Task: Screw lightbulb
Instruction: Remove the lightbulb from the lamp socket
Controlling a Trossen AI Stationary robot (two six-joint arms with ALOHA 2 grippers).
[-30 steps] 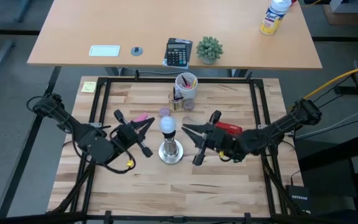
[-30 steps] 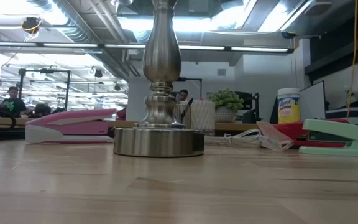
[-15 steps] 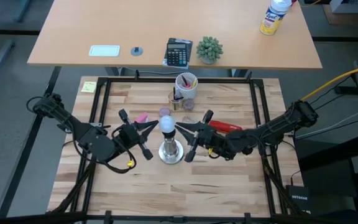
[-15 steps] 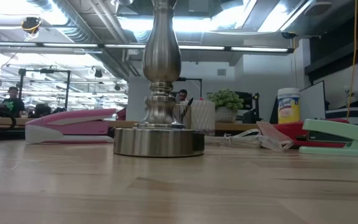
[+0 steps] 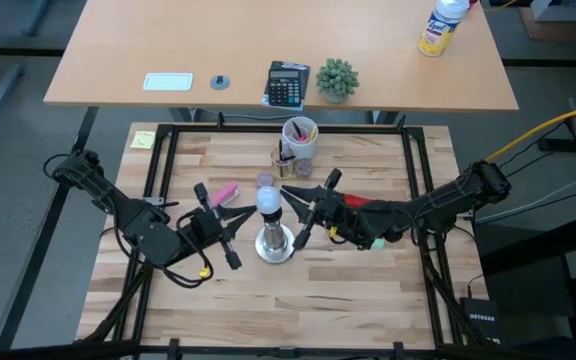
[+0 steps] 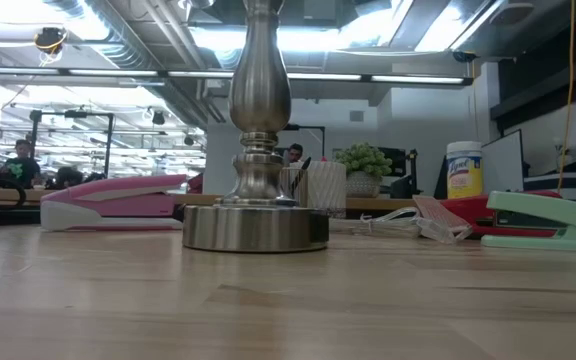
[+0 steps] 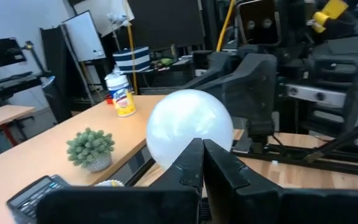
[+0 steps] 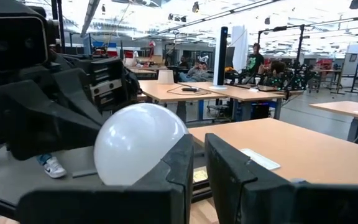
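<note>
I see the lightbulb [image 5: 270,199] frosted white atop a silvery stand [image 6: 256,190]. Both grippers are black. A pink stapler [image 6: 113,201] lies left, a mint-green one [image 6: 553,218] right, with something red, possibly another stapler [image 6: 465,211], beside it.

I work in an open office lab. Rows of desks [image 8: 241,93], monitors and seated people [image 6: 20,165] stretch under exposed ceiling ducts [image 6: 138,40].

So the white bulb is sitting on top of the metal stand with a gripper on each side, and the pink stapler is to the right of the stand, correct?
Not quite. In the high view, the pink stapler lies left of the metal stand, behind the left gripper. The bulb does top the stand, right gripper opposite.
</note>
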